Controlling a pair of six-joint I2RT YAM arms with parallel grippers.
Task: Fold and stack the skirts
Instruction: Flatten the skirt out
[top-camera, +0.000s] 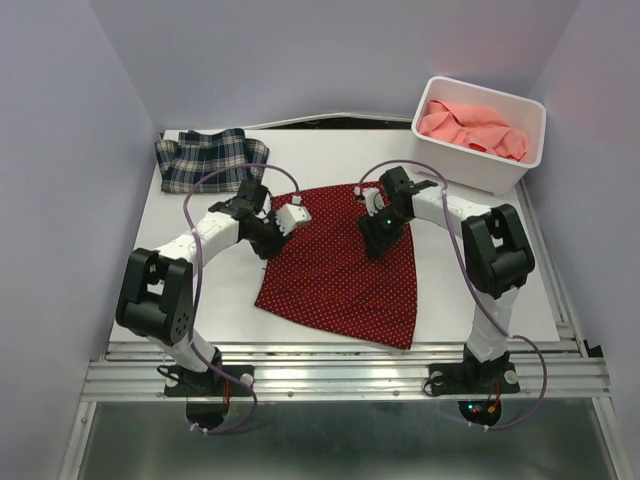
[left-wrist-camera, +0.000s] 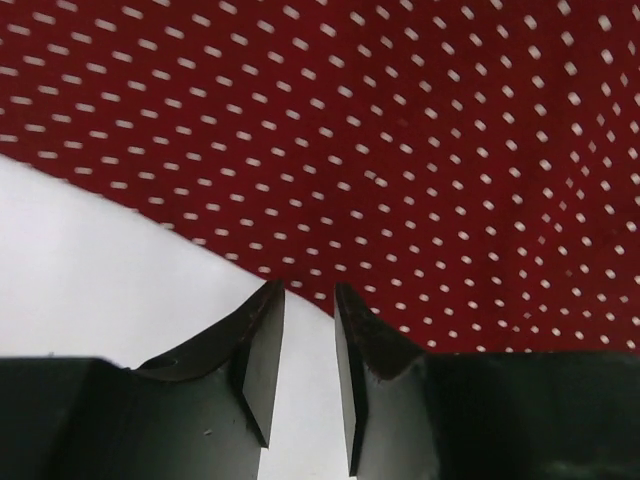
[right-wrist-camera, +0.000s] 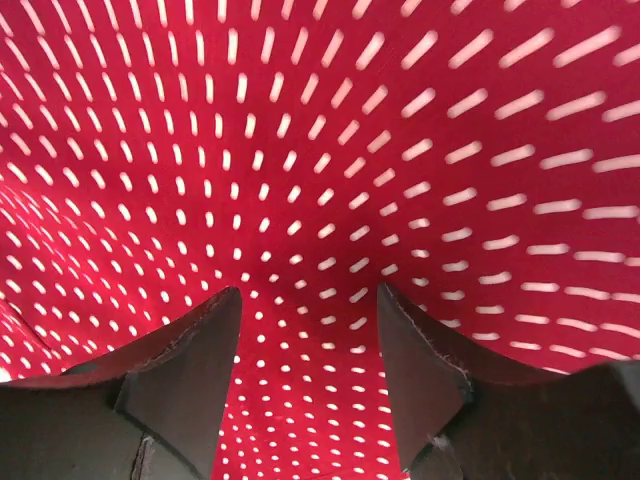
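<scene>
Dotted red skirt (top-camera: 340, 270): soft matt cloth. Tabletop (top-camera: 330, 160): smooth, matt white surface. Bin (top-camera: 470, 170): smooth, slightly glossy white plastic.

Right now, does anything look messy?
Yes. The pink skirt lies crumpled in the white bin at the far right, and the plaid skirt sits rumpled at the table's far left corner. The red dotted skirt lies flat but slanted.

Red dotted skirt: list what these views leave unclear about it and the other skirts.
- Right wrist view: blur streaks the red dotted skirt; whether the right gripper touches it is unclear.
- Left wrist view: beyond the left gripper, the frame cuts off most of it.
- Top view: pink skirt partly hidden by bin wall.
</scene>
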